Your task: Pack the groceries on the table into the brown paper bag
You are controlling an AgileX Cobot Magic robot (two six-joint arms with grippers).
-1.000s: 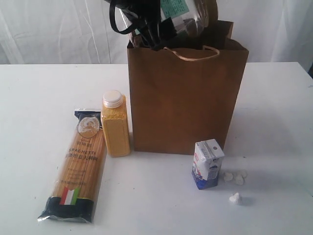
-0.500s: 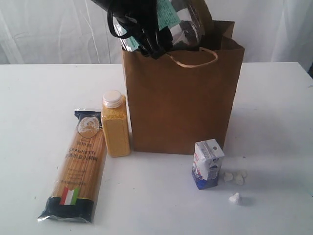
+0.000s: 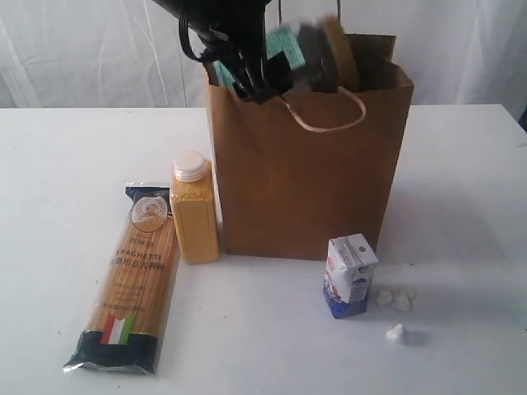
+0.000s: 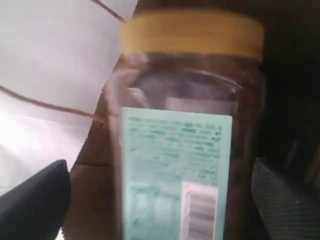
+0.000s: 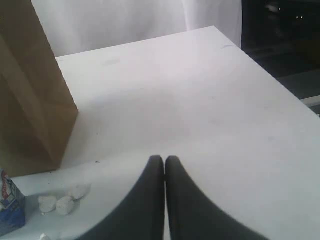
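Observation:
A gold-lidded clear jar with a green label lies tilted and blurred in the mouth of the brown paper bag. My left gripper hangs over the bag's left rim. In the left wrist view the jar sits between the spread fingers, and a gap shows on one side, so the jaws stand open. On the table lie the spaghetti packet, the yellow-grain bottle and the white-blue carton. My right gripper is shut and empty above the table, right of the bag.
Small white lumps lie beside the carton, with one more nearer the front edge. They also show in the right wrist view as white lumps next to the carton. White curtains hang behind the table.
The jar has come down from above the bag into its mouth. The bag's top has moved slightly. The right gripper has stayed shut.

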